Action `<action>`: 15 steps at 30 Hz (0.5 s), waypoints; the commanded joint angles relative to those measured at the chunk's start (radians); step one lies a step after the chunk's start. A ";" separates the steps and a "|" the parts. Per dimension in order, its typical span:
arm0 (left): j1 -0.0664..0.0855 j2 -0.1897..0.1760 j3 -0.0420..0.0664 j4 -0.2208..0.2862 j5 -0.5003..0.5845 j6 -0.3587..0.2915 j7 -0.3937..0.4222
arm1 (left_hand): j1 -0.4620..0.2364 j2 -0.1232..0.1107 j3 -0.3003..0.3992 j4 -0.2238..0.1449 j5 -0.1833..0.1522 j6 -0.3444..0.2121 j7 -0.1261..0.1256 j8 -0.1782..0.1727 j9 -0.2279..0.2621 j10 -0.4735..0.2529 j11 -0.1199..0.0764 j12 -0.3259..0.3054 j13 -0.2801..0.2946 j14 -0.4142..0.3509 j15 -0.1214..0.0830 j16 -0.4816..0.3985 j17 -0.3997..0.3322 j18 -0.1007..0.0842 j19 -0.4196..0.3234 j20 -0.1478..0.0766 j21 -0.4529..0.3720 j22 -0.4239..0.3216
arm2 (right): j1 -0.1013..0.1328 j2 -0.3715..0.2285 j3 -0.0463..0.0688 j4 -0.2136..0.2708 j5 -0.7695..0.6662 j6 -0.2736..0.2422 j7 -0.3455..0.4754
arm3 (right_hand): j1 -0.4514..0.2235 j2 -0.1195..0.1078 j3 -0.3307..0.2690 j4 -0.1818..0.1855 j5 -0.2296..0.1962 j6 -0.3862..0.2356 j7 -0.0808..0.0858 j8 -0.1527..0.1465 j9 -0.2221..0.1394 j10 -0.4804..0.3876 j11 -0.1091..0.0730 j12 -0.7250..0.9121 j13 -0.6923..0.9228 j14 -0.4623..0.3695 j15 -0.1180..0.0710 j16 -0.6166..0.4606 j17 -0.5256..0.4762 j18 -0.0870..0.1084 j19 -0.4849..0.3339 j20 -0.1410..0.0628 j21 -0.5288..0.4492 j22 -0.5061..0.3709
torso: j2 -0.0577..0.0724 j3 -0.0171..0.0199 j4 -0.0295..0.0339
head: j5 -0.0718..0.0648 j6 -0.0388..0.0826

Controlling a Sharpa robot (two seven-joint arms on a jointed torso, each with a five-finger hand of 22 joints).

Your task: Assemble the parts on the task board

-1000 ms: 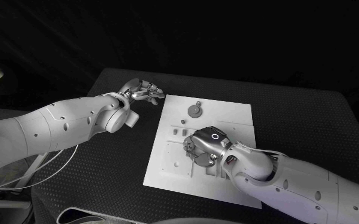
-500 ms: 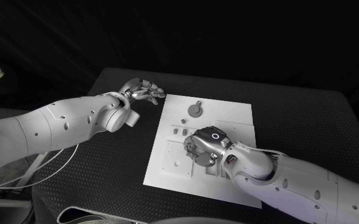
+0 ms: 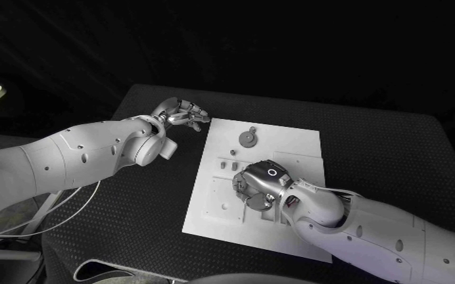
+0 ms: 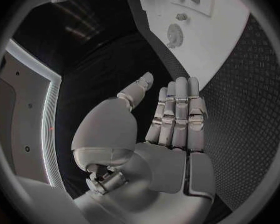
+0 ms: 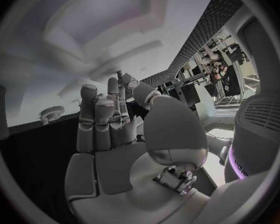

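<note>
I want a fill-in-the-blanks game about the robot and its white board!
1. The task board lies on a table coloured ____.
2. The robot hand over the board is the ____ one.
3. The left robot hand holds ____.
4. The round part lies on the board's ____ end from the robot.

Missing words: black; right; nothing; far

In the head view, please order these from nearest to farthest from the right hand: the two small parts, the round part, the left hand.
1. Two small parts: on the task board, just beyond the right hand.
2. Round part: farther up the board, near its far edge.
3. Left hand: off the board, beyond its far left corner.
</note>
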 commanded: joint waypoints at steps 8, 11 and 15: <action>0.001 -0.001 0.001 0.004 0.004 0.006 0.012 | 0.002 0.009 -0.007 0.000 -0.001 -0.008 -0.001 -0.001 -0.002 -0.005 0.002 -0.005 0.002 0.007 0.002 -0.005 0.002 0.000 0.004 0.000 0.002 -0.001 | -0.004 0.005 -0.016 -0.018 0.063 0.041 0.040 | -0.003 0.007 0.006 0.001 0.004 -0.013 0.005 -0.007 0.001 -0.010 0.010 -0.016 -0.002 -0.008 0.003 -0.002 0.001 0.027 -0.004 -0.002 -0.005 0.007 | 0.000 0.0000 -0.0010 | 0.003 -0.002; 0.001 -0.001 0.001 0.004 0.004 0.005 0.012 | 0.002 0.009 -0.007 0.000 -0.001 -0.008 -0.001 -0.001 -0.002 -0.005 0.002 -0.005 0.002 0.007 0.002 -0.005 0.002 0.000 0.004 0.000 0.002 -0.001 | -0.004 0.004 -0.016 -0.020 0.071 0.041 0.040 | -0.022 -0.017 -0.004 0.006 0.004 -0.041 0.016 -0.024 -0.004 -0.039 0.023 -0.034 -0.008 -0.009 0.016 0.003 0.005 0.027 -0.005 0.002 -0.005 0.010 | 0.000 0.0006 -0.0008 | 0.004 -0.002; 0.001 -0.001 0.001 0.003 0.004 0.005 0.012 | 0.002 0.009 -0.007 0.000 -0.001 -0.008 0.000 -0.001 -0.002 -0.005 0.002 -0.005 0.002 0.007 0.002 -0.005 0.002 0.000 0.004 -0.001 0.002 -0.002 | -0.004 -0.002 -0.016 -0.021 0.084 0.038 0.045 | -0.038 -0.052 -0.008 0.010 0.004 -0.085 0.035 -0.050 -0.012 -0.053 0.033 -0.044 -0.010 -0.011 0.026 0.011 0.009 0.027 -0.004 0.003 -0.002 0.013 | -0.001 0.0003 0.0000 | 0.003 -0.003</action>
